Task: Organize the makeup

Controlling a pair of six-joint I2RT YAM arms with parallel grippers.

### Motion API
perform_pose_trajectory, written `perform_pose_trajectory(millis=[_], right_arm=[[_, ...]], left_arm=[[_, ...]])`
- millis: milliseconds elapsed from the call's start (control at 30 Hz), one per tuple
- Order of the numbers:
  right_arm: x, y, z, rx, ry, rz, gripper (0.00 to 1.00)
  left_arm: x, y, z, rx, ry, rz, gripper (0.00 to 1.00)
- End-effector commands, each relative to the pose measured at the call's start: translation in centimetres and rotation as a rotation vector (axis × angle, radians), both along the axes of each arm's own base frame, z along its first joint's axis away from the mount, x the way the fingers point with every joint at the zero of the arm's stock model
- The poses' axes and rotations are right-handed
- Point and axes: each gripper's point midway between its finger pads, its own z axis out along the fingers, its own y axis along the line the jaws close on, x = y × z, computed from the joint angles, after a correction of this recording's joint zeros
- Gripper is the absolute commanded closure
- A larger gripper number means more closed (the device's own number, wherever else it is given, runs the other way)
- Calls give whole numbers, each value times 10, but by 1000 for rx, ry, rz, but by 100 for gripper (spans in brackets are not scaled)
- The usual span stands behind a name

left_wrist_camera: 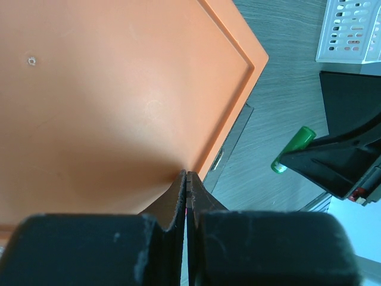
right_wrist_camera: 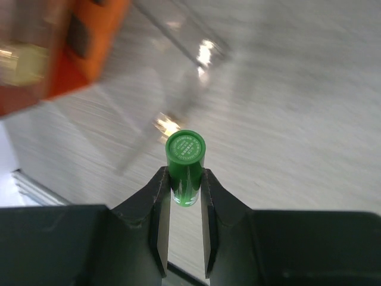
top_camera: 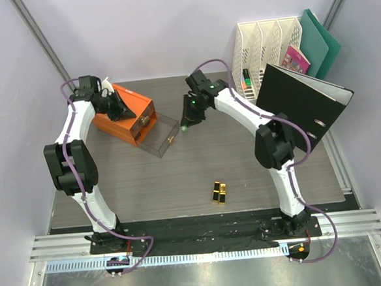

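My right gripper (right_wrist_camera: 184, 174) is shut on a small green tube (right_wrist_camera: 185, 159) and holds it, cap away from the camera, above the table beside the open clear drawer (top_camera: 161, 136) of the orange box (top_camera: 124, 113). In the top view this gripper (top_camera: 187, 119) is just right of the drawer. The green tube also shows in the left wrist view (left_wrist_camera: 293, 149). My left gripper (left_wrist_camera: 187, 176) is shut and empty, its tips over the orange box's lid (left_wrist_camera: 119, 101); it sits on the box in the top view (top_camera: 116, 109). Two black-gold lipsticks (top_camera: 219, 192) lie on the table near the front. What looks like other makeup is in the white file racks.
White file racks (top_camera: 262, 43) stand at the back right with a pink booklet (top_camera: 294, 59) and green folders (top_camera: 319, 39). A black binder (top_camera: 302, 102) leans in front of them, behind my right arm. The drawer sticks out from the box toward the table's middle.
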Motion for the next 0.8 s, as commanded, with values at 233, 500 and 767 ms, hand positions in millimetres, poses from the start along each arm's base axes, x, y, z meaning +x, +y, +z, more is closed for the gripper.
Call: perform_pose_trajectory(millis=[233, 500, 767], right_arm=[[12, 119, 47, 272, -60, 125, 98], [-2, 140, 30, 261, -57, 150, 51], [7, 120, 63, 257, -144, 92, 35]], left_arm=[[-107, 27, -113, 234, 542, -38, 100], [-106, 28, -113, 236, 546, -42, 100], [-102, 30, -109, 247, 539, -47, 100]])
